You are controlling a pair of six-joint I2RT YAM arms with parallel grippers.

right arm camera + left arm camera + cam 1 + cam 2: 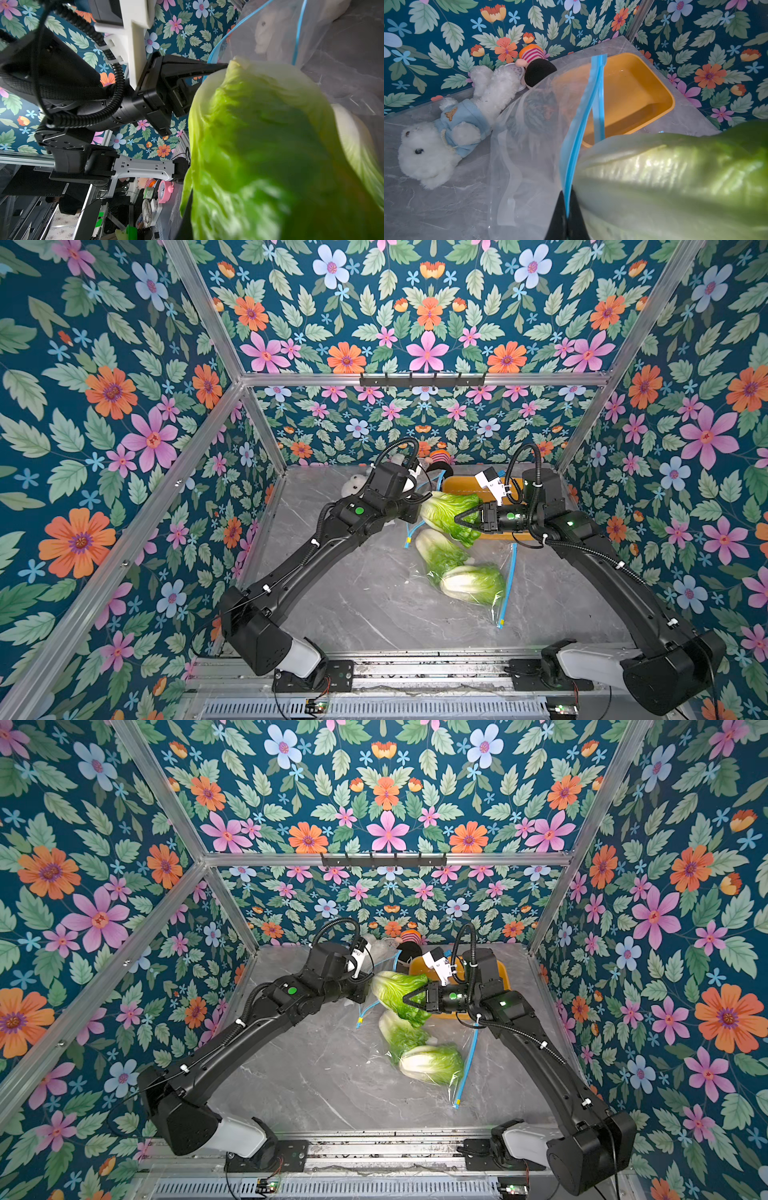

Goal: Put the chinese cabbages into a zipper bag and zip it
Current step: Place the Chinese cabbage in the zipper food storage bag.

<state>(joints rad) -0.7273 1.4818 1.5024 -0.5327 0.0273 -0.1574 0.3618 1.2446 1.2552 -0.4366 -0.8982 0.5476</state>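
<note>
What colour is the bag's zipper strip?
The strip is light blue; clearest in left wrist view.

In both wrist views the held cabbage (pixel 675 176) is blurred and cut off.

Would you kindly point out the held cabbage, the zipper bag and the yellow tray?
held cabbage (pixel 442 512): top view, its middle.
zipper bag (pixel 529 149): left wrist view, clear film.
yellow tray (pixel 654 83): left wrist view, inner wall.
</note>
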